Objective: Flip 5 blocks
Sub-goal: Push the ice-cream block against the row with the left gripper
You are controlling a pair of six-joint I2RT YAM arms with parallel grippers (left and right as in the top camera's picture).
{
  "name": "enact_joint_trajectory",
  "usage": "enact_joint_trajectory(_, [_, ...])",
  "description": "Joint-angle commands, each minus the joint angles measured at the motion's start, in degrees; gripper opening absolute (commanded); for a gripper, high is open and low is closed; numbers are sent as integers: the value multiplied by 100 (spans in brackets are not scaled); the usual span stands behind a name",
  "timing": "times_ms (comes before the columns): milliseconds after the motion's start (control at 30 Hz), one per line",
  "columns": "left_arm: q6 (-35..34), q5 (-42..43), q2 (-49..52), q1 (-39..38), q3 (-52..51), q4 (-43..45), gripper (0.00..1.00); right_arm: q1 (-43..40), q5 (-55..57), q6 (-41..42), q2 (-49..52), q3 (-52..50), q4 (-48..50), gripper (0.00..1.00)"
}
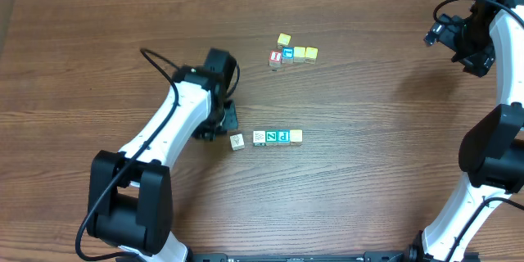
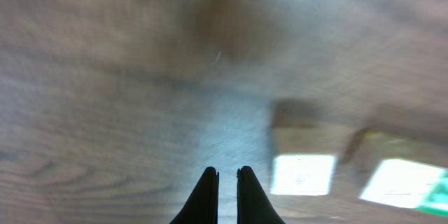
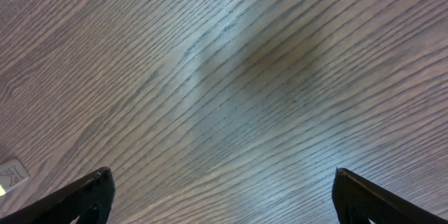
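Left end effector point(image 2: 227, 182) is fully closed and empty, pointing down at the tabletop point(image 1: 368, 180). A whitish block point(image 1: 237, 141) lies just beside it at 5 o'clock, and the other four blocks point(image 1: 271, 137) sit in a touching row at that block's 3 o'clock. Left arm reaches toward the centre. Right end effector point(image 3: 222, 182) is wide open and empty, at the tabletop's 2 o'clock.

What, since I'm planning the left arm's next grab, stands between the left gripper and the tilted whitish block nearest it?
Nothing visible. The left gripper, shut and empty, sits close beside the tilted whitish block, with only bare table between them.
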Motion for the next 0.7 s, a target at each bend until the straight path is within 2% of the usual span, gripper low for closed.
enact_joint_trajectory(0, [-61,66,-111,4,-610,219,4,-11,31,-17,-120,46,13,100])
enact_joint_trajectory(267, [-59,570,-109,7,-1211,1150,4,-11,31,-17,-120,46,13,100])
enact_joint_trajectory(667, [-87,909,-109,-2,-1213,1554,4,-11,31,-17,-120,46,13,100])
